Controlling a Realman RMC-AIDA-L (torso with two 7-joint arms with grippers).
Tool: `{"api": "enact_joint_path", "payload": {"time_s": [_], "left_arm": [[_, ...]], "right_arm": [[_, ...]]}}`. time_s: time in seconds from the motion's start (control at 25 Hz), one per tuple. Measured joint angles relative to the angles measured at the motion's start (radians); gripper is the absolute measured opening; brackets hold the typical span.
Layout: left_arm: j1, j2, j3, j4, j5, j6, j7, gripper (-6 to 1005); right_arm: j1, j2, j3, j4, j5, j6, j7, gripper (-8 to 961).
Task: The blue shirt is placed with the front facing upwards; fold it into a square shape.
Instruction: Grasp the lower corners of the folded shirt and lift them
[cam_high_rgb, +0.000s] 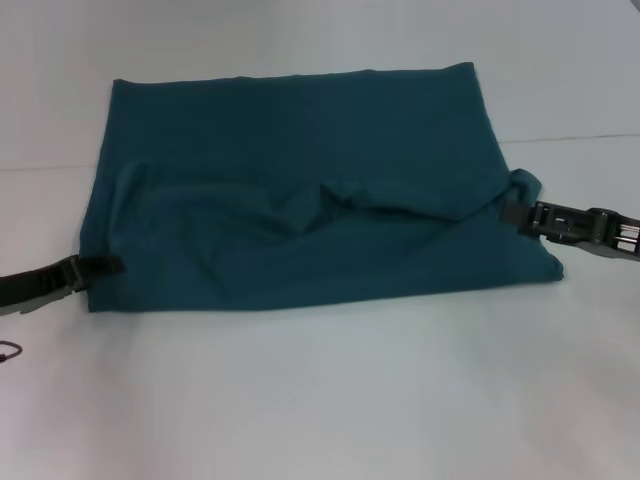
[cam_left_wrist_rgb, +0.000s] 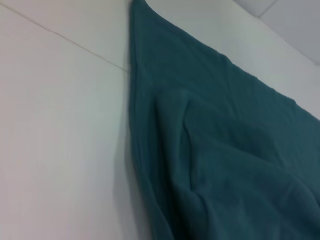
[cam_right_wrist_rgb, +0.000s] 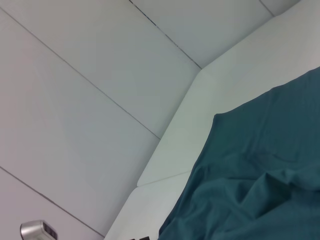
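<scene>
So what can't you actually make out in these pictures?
- Shirt front: folded under in every view, so no print or label shows.
- Left hand: head view, fingertips meet the shirt's edge; whether they pinch it is unclear, and the arm is cut off by the frame.
- Right hand: open above the bunched corner; its arm is cut off too.
- Both wrist views show mostly cloth and table, with just a bit of the gripper in the right one.

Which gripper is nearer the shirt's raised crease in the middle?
Right. The right gripper is above the blue shirt's right edge, where the crease ends; the left gripper is at the lower left edge, farther off.
</scene>
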Motion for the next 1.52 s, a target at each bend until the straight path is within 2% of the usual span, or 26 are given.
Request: {"api": "enact_joint_path", "payload": {"time_s": [0.48, 0.8, 0.92, 1.16, 1.44, 1.52], "left_arm": [[-0.005, -0.015, 0.050, -0.014, 0.008, -0.039, 0.002, 594], [-0.040, -0.023, 0.099, -0.008, 0.007, -0.042, -0.031, 591], [-0.048, -0.019, 0.100, -0.013, 0.007, -0.036, -0.041, 369], [-0.043, -0.014, 0.093, -0.014, 0.007, -0.024, -0.053, 134], [-0.042, 0.002, 0.060, -0.015, 0.006, 0.037, -0.078, 72], [-0.043, 0.018, -0.017, -0.015, 0.002, 0.124, -0.080, 55]], "right_arm": [[-0.014, -0.001, 0.013, 0.001, 0.000, 0.000, -0.002, 946], [-0.014, -0.002, 0.018, 0.011, 0.005, -0.004, -0.002, 945], [-0.015, -0.002, 0.031, 0.011, 0.006, -0.012, -0.002, 945], [-0.016, -0.002, 0.038, 0.011, 0.003, -0.016, 0.000, 945], [-0.017, -0.009, 0.033, 0.011, 0.000, -0.017, 0.007, 945], [-0.017, -0.011, 0.030, 0.011, 0.000, -0.017, 0.008, 945]]}}
